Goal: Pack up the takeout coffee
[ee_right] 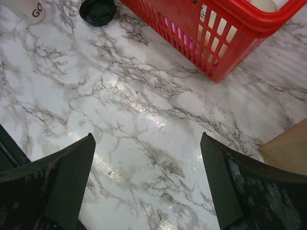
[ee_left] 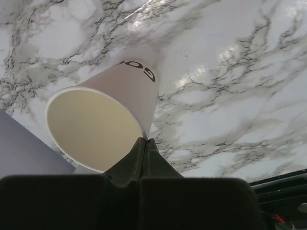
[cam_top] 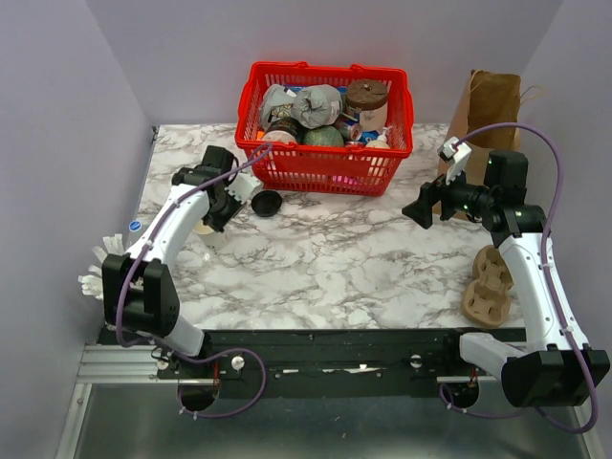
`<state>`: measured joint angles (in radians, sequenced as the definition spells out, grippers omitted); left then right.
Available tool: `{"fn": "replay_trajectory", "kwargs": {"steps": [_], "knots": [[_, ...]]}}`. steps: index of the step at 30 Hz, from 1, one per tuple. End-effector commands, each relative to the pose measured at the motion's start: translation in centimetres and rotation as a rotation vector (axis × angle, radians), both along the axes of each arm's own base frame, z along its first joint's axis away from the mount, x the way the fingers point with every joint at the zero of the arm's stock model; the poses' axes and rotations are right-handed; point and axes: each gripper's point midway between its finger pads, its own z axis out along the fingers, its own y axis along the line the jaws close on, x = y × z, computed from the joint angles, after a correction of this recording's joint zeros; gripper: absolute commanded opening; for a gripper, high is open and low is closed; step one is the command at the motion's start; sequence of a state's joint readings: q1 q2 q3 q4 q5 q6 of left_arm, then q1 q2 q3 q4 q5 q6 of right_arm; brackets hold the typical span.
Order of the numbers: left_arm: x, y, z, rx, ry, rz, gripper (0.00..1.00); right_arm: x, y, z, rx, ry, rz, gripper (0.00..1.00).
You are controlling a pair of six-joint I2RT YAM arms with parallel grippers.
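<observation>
Left gripper (ee_left: 145, 142) has its fingers pinched shut on the rim of the lidless white paper cup (ee_left: 103, 120), at left. Right gripper (ee_right: 147, 139) gapes wide, empty.

Bright, even light leaves white glare on the marble table (ee_right: 129, 96), with soft shadows.

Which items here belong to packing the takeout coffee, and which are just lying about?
Job: white paper cup, lidless; round black plastic lid; likely the brown paper bag and brown cardboard cup carrier.
Lying about: red plastic basket of groceries; blue-capped clear bottle.
</observation>
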<state>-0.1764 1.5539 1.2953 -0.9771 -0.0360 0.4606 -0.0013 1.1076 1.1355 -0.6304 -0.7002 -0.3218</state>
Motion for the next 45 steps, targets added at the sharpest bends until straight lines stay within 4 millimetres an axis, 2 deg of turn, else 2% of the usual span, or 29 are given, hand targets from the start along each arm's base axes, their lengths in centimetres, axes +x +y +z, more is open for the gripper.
{"fn": "replay_trajectory", "kwargs": {"steps": [1, 5, 6, 9, 10, 16, 17, 19, 21, 25, 30, 32, 35, 45], "knots": [[-4.3, -5.0, 1.9, -0.118, 0.045, -0.164, 0.00, 0.0, 0.2, 0.0, 0.012, 0.003, 0.008, 1.00], [-6.6, -10.2, 3.1, -0.189, 0.051, -0.324, 0.00, 1.8, -1.3, -0.4, 0.005, 0.019, -0.134, 1.00], [-7.6, -12.2, 3.3, -0.201, 0.061, -0.394, 0.00, 2.2, -1.6, -0.3, 0.001, 0.014, -0.155, 1.00], [-8.0, -15.3, 4.0, -0.219, 0.048, -0.465, 0.00, 2.8, -2.0, -0.1, -0.004, 0.010, -0.186, 1.00], [-8.5, -16.8, 4.0, -0.216, 0.053, -0.518, 0.00, 2.8, -2.0, 0.0, -0.003, 0.010, -0.188, 1.00], [-9.7, -22.7, 3.6, -0.214, 0.044, -0.706, 0.00, 3.0, -2.1, -0.8, 0.008, 0.047, -0.215, 1.00], [-10.6, -24.0, 3.7, -0.217, 0.046, -0.747, 0.00, 2.9, -2.2, -0.9, 0.010, 0.053, -0.220, 1.00], [-10.8, -25.8, 4.4, -0.230, 0.030, -0.774, 0.00, 2.8, -2.5, -1.5, 0.001, 0.069, -0.239, 1.00], [-11.5, -27.4, 3.8, -0.219, 0.043, -0.807, 0.00, 2.9, -2.9, -1.5, 0.006, 0.087, -0.290, 1.00], [-12.4, -29.1, 2.7, -0.201, 0.034, -0.854, 0.00, 3.0, -3.9, -1.1, -0.004, 0.080, -0.357, 1.00], [-13.6, -29.9, 1.9, -0.186, 0.049, -0.884, 0.00, 2.6, -3.3, -1.0, 0.021, 0.091, -0.339, 1.00], [-13.8, -29.8, 1.5, -0.169, 0.053, -0.891, 0.03, 2.6, -3.2, -1.1, 0.039, 0.102, -0.344, 1.00], [-13.6, -29.5, 0.9, -0.140, 0.053, -0.880, 0.06, 2.4, -2.8, -0.7, 0.068, 0.105, -0.343, 1.00], [-11.8, -28.8, 0.6, -0.035, -0.041, -0.855, 0.00, 2.0, -2.9, -0.8, 0.070, 0.092, -0.342, 1.00]]}}
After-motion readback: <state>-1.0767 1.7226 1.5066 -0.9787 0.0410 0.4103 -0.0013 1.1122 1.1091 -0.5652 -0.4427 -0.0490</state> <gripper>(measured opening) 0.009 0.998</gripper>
